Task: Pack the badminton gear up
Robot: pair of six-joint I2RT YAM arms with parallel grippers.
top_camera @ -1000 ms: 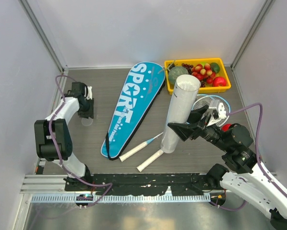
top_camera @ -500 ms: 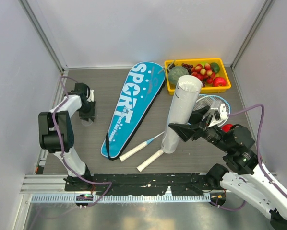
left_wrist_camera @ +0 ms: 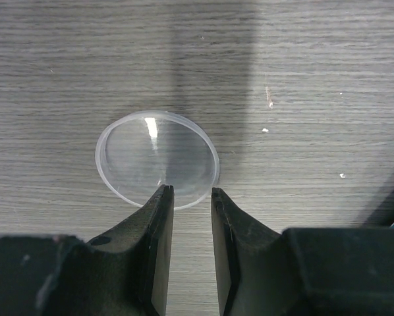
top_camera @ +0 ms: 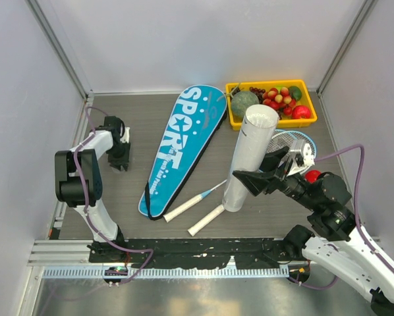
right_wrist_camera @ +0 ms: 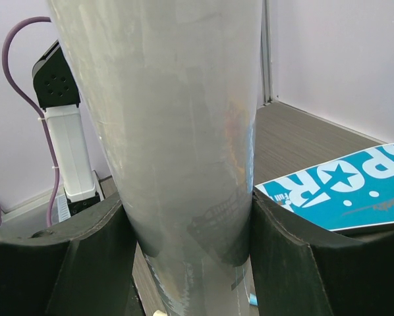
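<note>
The long white tube (top_camera: 250, 158) is held tilted above the table, its open top toward the yellow tray. My right gripper (top_camera: 244, 179) is shut on its lower part, and the tube (right_wrist_camera: 177, 131) fills the right wrist view between the two pads. The blue SPORT bag (top_camera: 184, 145) lies flat at centre. Two white racket handles (top_camera: 184, 207) point to the front, and the racket heads (top_camera: 292, 141) lie behind the tube. My left gripper (left_wrist_camera: 192, 191) hangs low at the far left, narrowly open, with its tips at the near rim of a clear round lid (left_wrist_camera: 157, 158). No shuttlecock shows.
The yellow tray (top_camera: 233, 122) of fruit stands at the back right. A red round fruit (top_camera: 311, 175) lies beside the right arm. Grey walls close in the left, back and right sides. The bag's edge (right_wrist_camera: 342, 191) lies just left of the tube.
My left gripper has dropped toward the table and now covers the clear lid in the top view. The right gripper and the tube have barely moved.
</note>
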